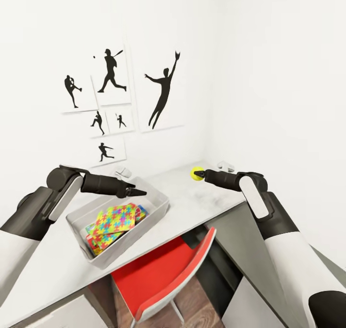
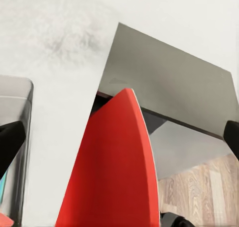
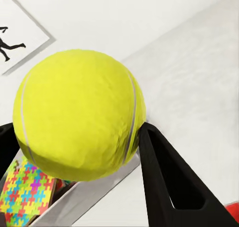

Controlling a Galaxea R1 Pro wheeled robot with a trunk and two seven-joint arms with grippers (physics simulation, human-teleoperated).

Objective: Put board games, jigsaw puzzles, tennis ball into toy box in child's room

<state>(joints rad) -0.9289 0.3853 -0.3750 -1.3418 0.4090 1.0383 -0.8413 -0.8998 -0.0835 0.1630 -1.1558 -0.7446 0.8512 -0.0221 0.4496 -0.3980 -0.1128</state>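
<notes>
yellow fuzzy tennis ball (image 3: 79, 115) with white seams sits clamped in right hand (image 3: 74, 152).

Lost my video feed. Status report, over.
Right gripper shut on tennis ball, above table. Left gripper open, empty, over toy box; jigsaw puzzles inside. Nothing between ball and box.

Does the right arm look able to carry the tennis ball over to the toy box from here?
Probably yes: the right gripper grips the tennis ball, and bare table lies between it and the toy box.
</notes>
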